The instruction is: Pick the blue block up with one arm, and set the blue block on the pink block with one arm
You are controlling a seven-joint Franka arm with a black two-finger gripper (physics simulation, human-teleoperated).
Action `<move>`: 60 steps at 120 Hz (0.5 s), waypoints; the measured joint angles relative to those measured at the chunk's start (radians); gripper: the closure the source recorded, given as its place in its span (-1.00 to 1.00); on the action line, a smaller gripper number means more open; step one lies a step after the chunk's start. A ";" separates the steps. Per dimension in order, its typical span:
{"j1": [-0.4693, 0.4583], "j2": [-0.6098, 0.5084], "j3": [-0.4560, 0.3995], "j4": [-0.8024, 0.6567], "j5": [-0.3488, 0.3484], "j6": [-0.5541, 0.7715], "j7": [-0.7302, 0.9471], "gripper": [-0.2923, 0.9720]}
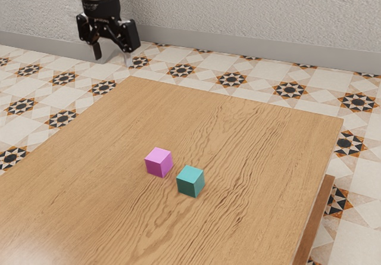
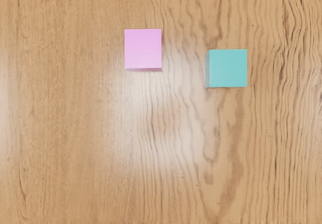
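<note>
In the exterior view, the gripper (image 1: 112, 55) is being held high at the exterior view's upper left, above the far corner of the table (image 1: 250, 140). Its two fingers (image 1: 96, 50) are being kept spread apart, and nothing is being pinched between them. Down on the wood, the pink block (image 1: 159, 162) is being shown near the middle of the tabletop. The blue block (image 1: 190, 181), more of a teal shade, is sitting just beside it, toward the exterior view's right and a little nearer the camera. The two are not touching; a narrow gap of wood is being left between them. Both are well apart from the gripper. Beyond the table, a patterned tile floor (image 1: 280, 68) and a pale wall (image 1: 268, 9) are being seen.

In the wrist view, the table (image 2: 151, 158) is being looked at from straight above. The pink block (image 2: 143, 49) and the blue block (image 2: 227, 68) are being shown flat on the wood, side by side, with a strip of bare grain between them. Each is resting on its own patch of the tabletop, and neither is being stacked on the other.
</note>
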 joint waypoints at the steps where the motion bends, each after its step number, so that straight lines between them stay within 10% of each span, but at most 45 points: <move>1: -0.002 0.000 0.000 0.000 0.000 0.000 -0.001 -0.54; 60: 0.047 0.019 -0.114 0.247 0.025 -0.092 -0.022 -0.54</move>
